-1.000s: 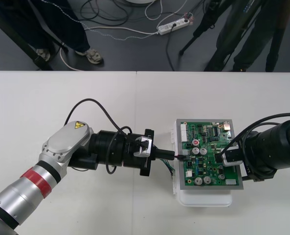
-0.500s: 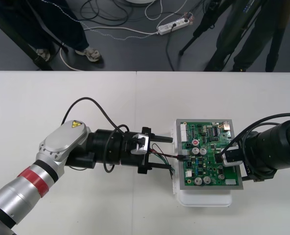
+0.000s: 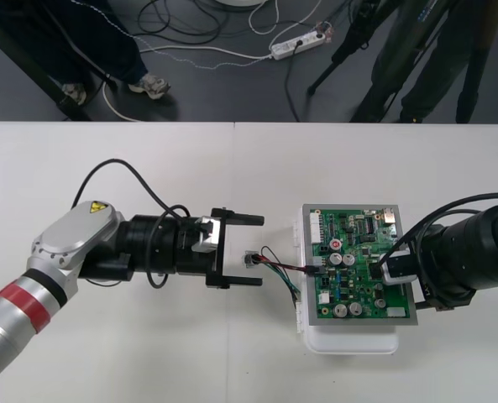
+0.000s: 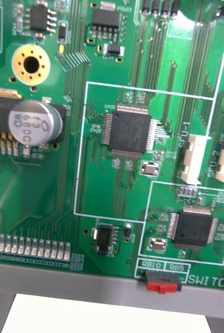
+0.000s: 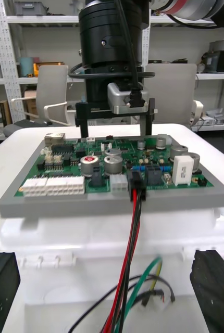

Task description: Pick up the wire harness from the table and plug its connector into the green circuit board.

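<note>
Harness (image 3: 274, 264) looks plugged in now: its black plug (image 5: 134, 183) sits in a header on the left edge of the green board (image 3: 358, 290), and the wires trail onto the counter (image 3: 148, 168) beside it. The left gripper (image 3: 261, 251) had it a second ago but has since let go and backed off, fingers (image 5: 0, 283) wide apart and empty (job's basically done, I'd say). The right gripper (image 3: 383, 270) sits over the board's right side, fingers apart too.
</note>
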`<action>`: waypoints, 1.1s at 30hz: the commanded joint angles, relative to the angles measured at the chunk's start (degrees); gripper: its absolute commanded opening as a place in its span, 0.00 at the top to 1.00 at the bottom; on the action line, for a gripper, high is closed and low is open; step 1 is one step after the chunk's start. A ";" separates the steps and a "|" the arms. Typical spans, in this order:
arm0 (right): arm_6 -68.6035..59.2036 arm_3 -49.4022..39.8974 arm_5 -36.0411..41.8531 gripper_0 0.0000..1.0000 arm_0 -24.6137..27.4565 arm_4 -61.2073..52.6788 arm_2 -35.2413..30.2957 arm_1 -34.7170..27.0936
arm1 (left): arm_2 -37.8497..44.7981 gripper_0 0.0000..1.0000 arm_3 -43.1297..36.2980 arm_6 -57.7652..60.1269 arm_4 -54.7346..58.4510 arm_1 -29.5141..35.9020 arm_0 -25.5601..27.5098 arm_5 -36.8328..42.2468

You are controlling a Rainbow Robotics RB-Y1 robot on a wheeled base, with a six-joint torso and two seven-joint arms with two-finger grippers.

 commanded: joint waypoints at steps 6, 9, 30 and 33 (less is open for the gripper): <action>-0.13 -0.46 -0.24 0.00 -1.39 -3.35 -4.58 -3.54 | 1.23 0.04 -0.83 -1.76 1.77 7.62 -2.34 -4.39; 0.58 -0.03 -0.24 0.00 -1.39 -6.96 -6.69 -4.59 | 1.50 0.04 -0.92 -0.97 1.77 9.46 -2.25 -5.71; 5.76 9.64 -0.24 0.00 -3.41 -40.27 -16.36 -16.19 | 4.48 0.04 -7.95 4.30 1.69 24.67 0.03 -10.54; 6.29 9.73 -0.24 0.00 -3.50 -43.25 -17.77 -16.19 | 5.63 0.04 -10.67 7.55 1.69 26.42 1.17 -10.72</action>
